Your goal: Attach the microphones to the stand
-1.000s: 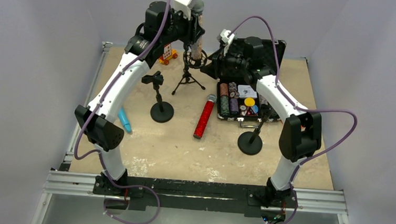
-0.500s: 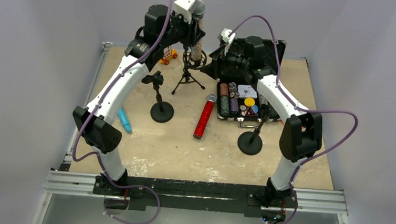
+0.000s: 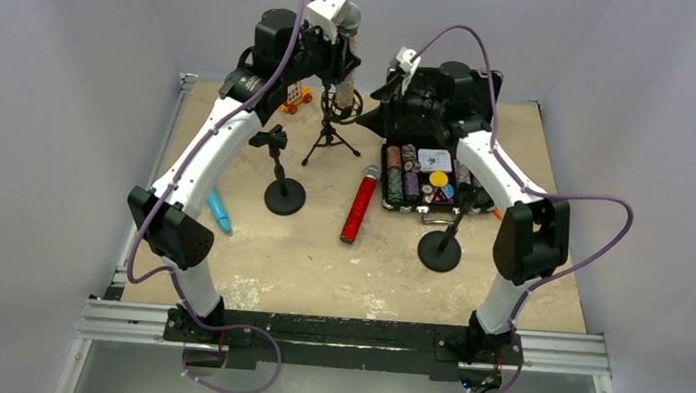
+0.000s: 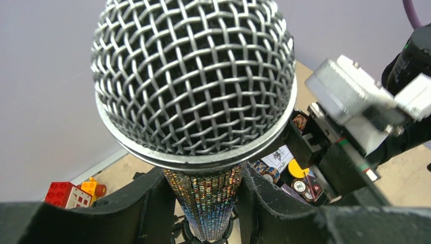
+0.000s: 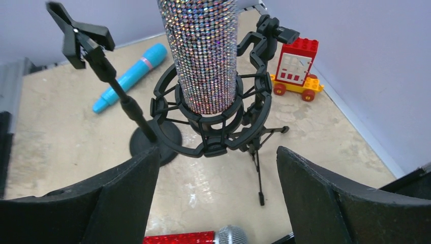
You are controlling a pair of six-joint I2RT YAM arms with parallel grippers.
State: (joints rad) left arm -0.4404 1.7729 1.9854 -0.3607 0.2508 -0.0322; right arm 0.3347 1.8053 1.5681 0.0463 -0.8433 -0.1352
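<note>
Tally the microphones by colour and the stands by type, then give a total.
Silver microphone: 1
Red microphone: 1
Blue microphone: 1
Tripod stand: 1
Round-base stands: 2
Total: 6

The silver-glitter microphone is sparkling rainbow-flecked under its grey mesh head, while the red-glitter microphone is glinting and the plain microphone is showing light blue.

An open black case filled with poker chips is seen on the beige table. A toy of red and yellow bricks is placed near the back wall.
</note>
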